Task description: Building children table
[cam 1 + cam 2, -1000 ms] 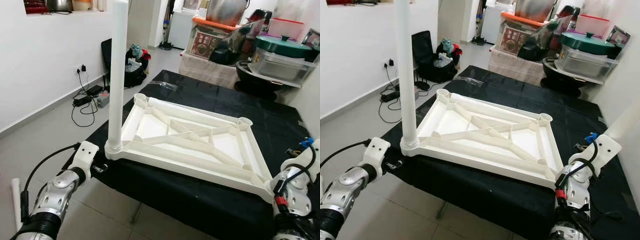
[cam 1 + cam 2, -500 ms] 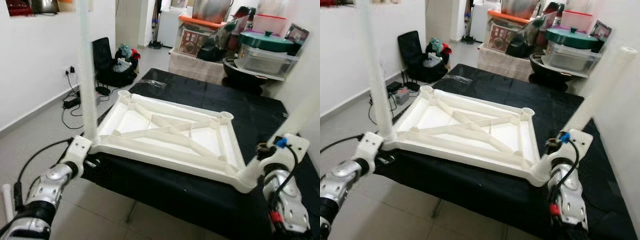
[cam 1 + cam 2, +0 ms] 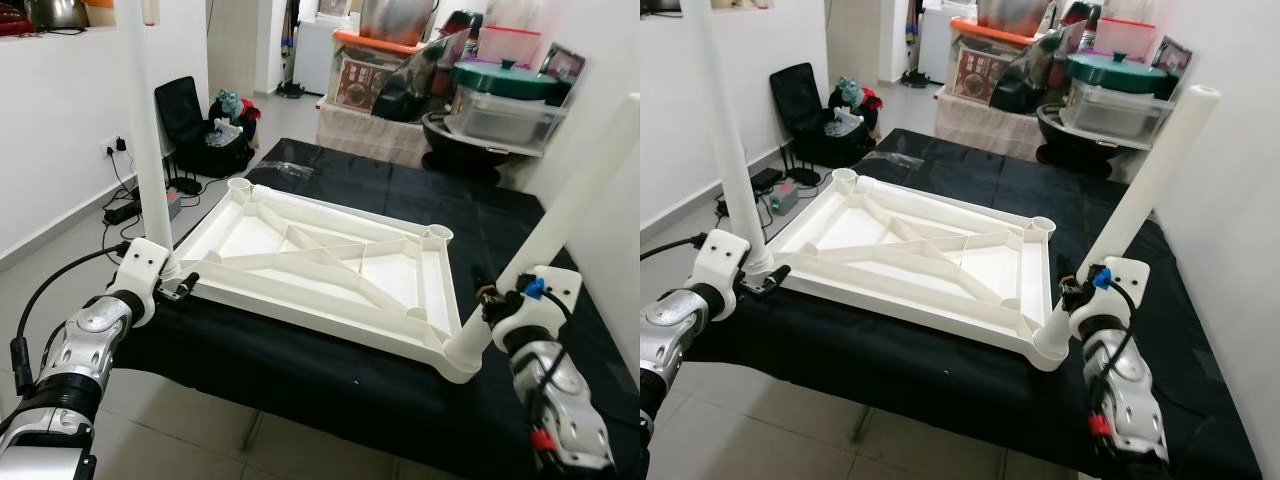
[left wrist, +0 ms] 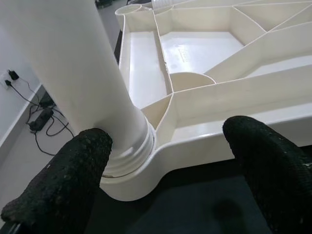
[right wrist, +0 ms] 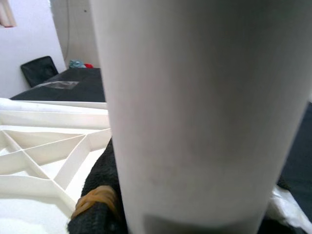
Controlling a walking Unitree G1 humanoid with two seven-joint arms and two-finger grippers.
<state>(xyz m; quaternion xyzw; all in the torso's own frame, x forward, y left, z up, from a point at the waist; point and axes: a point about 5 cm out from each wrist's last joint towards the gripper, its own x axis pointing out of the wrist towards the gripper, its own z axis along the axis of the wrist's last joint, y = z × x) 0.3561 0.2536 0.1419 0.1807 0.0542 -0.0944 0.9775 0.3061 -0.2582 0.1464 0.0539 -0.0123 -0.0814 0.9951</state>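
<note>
Upside down on a black cloth [image 3: 400,190], a white plastic table top [image 3: 320,270] lies with its ribbed underside facing up. One white leg [image 3: 140,130] stands upright in the near corner socket on the robot's left. A second white leg [image 3: 1145,175] sits in the near corner socket on the robot's right, tilted so its top leans away from the table top. The two far corner sockets show as open round cups. The left gripper [image 4: 168,170] is at the left leg's base with its black fingers [image 4: 68,180] spread apart, one touching the leg's collar, the other beside the table top's edge. The right gripper [image 3: 1080,290] is at the lower part of the tilted leg; the right wrist view shows the leg very close with a black finger [image 5: 97,195] pressed against it, so it appears to be gripping the leg. Behind the cloth are stacked boxes and pots [image 3: 500,90], and an open black suitcase lies by a white wall.
</note>
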